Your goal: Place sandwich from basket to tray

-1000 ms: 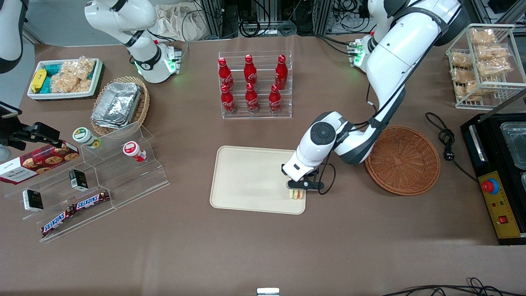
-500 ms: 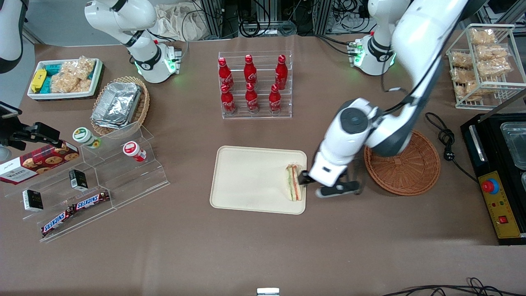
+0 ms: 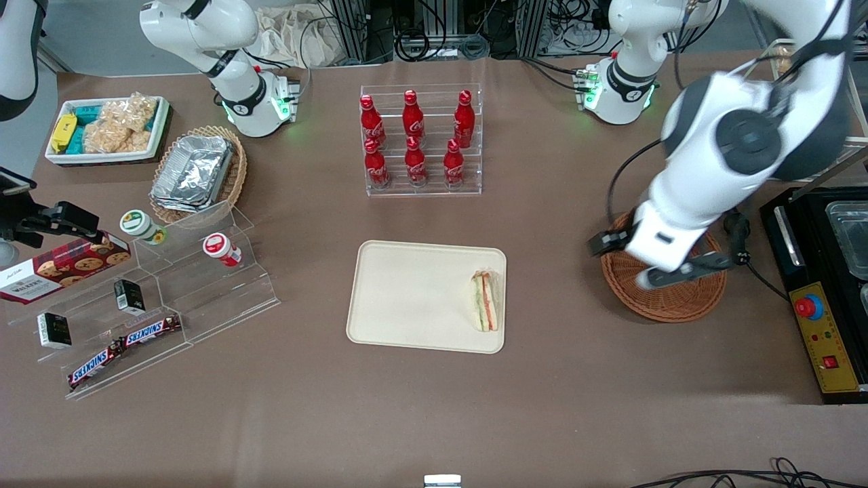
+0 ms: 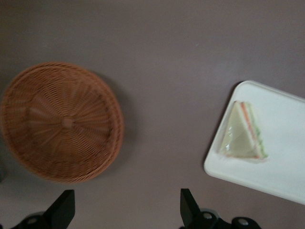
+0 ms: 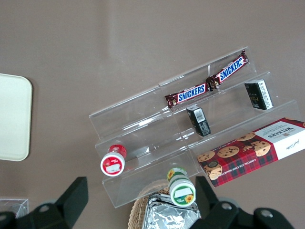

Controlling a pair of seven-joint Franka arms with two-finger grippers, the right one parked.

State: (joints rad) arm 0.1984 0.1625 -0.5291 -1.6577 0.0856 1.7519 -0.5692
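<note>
The wrapped sandwich (image 3: 485,302) (image 4: 243,134) lies flat on the cream tray (image 3: 407,298) (image 4: 282,162), at the tray's end nearest the basket. The round reddish-brown basket (image 3: 671,301) (image 4: 62,121) stands beside the tray toward the working arm's end of the table, with nothing in it. My left gripper (image 3: 641,261) (image 4: 126,210) hangs high above the basket's rim on the tray's side. It is open, its fingers (image 4: 188,205) wide apart with only bare tabletop between them, well clear of the sandwich.
A clear rack of red cola bottles (image 3: 420,142) stands farther from the front camera than the tray. Toward the parked arm's end are a stepped acrylic shelf of snacks (image 3: 156,291) and an oval basket of foil containers (image 3: 196,173). A black appliance (image 3: 820,285) and its cable (image 3: 738,234) adjoin the basket.
The gripper let go of the sandwich on the tray, opened, rose and swung away to above the basket. The sandwich stays where it was set down.
</note>
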